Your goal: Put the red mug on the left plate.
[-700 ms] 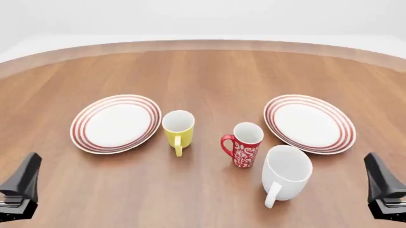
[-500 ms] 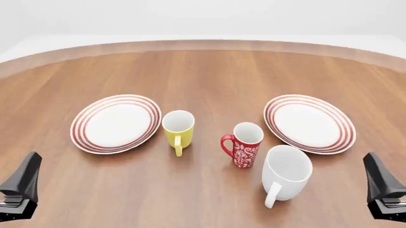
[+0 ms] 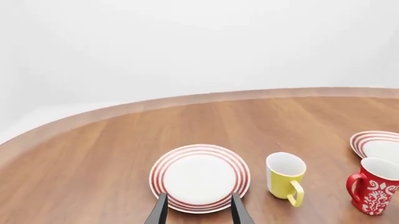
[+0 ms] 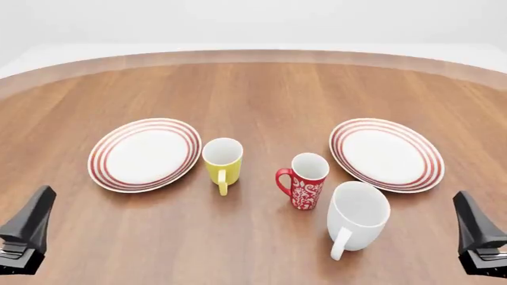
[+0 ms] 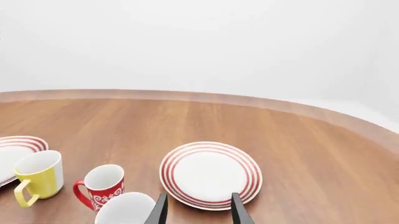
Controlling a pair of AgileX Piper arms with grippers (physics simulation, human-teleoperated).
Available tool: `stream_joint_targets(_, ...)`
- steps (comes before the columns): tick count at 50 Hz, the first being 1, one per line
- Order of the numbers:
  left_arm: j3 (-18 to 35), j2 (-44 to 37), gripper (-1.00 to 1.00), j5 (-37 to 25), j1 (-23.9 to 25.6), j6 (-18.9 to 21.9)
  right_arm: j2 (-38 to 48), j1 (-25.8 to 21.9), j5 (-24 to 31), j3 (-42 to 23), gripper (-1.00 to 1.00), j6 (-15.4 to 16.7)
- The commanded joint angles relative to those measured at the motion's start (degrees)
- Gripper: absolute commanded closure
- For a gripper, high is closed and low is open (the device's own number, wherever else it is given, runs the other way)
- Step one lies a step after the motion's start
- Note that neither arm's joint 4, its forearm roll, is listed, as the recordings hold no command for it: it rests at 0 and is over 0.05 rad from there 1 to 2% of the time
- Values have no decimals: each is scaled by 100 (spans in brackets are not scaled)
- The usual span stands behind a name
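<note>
The red mug [image 4: 303, 187] is stood upright between the yellow mug [image 4: 222, 162] and the white mug [image 4: 357, 217], well apart from the left plate [image 4: 145, 153], so nothing is yet carried. Left gripper [image 3: 198, 210] and right gripper [image 5: 198, 208] are held spread and empty near the table edge, apparently ready for a reach.

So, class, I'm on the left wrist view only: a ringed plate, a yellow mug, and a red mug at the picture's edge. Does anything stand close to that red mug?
Observer: Yes. A bigger white mug stands beside the red mug, nearer the arms and toward the right arm's side.
Operator: Where is the right arm?
Observer: The right gripper hangs back at the table's near edge, fingers open, pointing at the right plate.
Operator: Is that plate holding anything?
Observer: No, nothing rests on it; all three mugs stand on the wood between the two plates.
</note>
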State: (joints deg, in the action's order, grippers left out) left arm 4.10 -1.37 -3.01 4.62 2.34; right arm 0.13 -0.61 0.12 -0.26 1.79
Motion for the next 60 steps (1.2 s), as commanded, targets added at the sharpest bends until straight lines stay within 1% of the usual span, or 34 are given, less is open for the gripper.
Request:
stream_joint_targets(1, 420, -392, -100, -150, 558, 199, -9, -51, -19, -10, -100, 126)
stream_joint_targets(4, 506, -560, -100, -68, 733, 300, -10, -59, -21, -7, -100, 149)
stream_joint_targets(6, 618, -900, -100, 139, 850, 385, -9, -65, -27, -5, -100, 184)
stream_joint_targets(8, 674, -1014, -100, 191, 932, 381, -9, -73, -23, -4, -100, 198)
stream_joint_targets(10, 789, -1201, -100, 294, 1036, 484, -9, -83, -33, -2, -100, 226)
stream_joint_targets(11, 832, -1318, -100, 353, 1105, 557, -10, -91, -29, -2, -100, 235)
stream_joint_targets(12, 915, -1623, -100, 499, 1240, 630, -10, -98, -35, -7, -100, 253)
stream_joint_targets(13, 915, -1633, -100, 509, 1240, 630, -10, -98, -35, -7, -100, 253)
stream_joint_targets(15, 1101, -1911, -100, 597, 1449, 675, -10, -122, -42, -10, -100, 276)
stream_joint_targets(17, 1132, -2012, -100, 632, 1496, 711, -11, -129, -45, -15, -100, 285)
stream_joint_targets(19, 1247, -2383, -100, 811, 1620, 760, -11, -165, -59, -14, -100, 332)
stream_joint_targets(24, 1508, -2795, -100, 858, 1818, 748, -11, -177, -43, -14, -100, 352)
stream_joint_targets(25, 1623, -2974, -100, 878, 1971, 842, -11, -177, -35, -9, -100, 355)
stream_joint_targets(27, 1785, -3172, -100, 901, 2105, 945, -11, -192, -40, -12, -100, 371)
stream_joint_targets(30, 2063, -3520, -100, 927, 2233, 925, -11, -219, -55, -9, -100, 403)
stream_joint_targets(36, 2406, -4098, -100, 1099, 2482, 1156, -11, -221, -66, -13, -100, 420)
stream_joint_targets(40, 2717, -4356, -100, 1015, 2672, 1199, -11, -252, -67, -11, -100, 445)
stream_joint_targets(41, 2876, -4443, -100, 937, 2754, 1221, -11, -254, -62, -18, -100, 445)
stream_joint_targets(43, 2987, -4598, -100, 934, 2901, 1325, -11, -276, -59, -18, -100, 463)
stream_joint_targets(47, 3246, -4863, -100, 869, 3078, 1367, -11, -314, -52, -6, -100, 500)
stream_joint_targets(51, 3464, -5100, -100, 829, 3159, 1372, -11, -305, -56, -9, -100, 505)
stream_joint_targets(53, 3562, -5196, -100, 771, 3284, 1285, -11, -307, -44, -10, -100, 504)
stream_joint_targets(55, 3650, -5285, -100, 760, 3308, 1275, -11, -302, -40, -9, -100, 503)
stream_joint_targets(56, 3737, -5407, -100, 716, 3375, 1231, -11, -306, -38, -9, -100, 506)
stream_joint_targets(57, 3749, -5433, -100, 691, 3483, 1285, -11, -336, -20, -4, -100, 517)
stream_joint_targets(58, 3829, -5507, -100, 607, 3702, 1269, -11, -335, -30, -9, -100, 525)
stream_joint_targets(59, 3880, -5566, -100, 593, 3754, 1351, -11, -329, -27, -4, -100, 524)
stream_joint_targets(60, 3970, -5601, -100, 522, 3864, 1275, -11, -328, -22, -5, -100, 523)
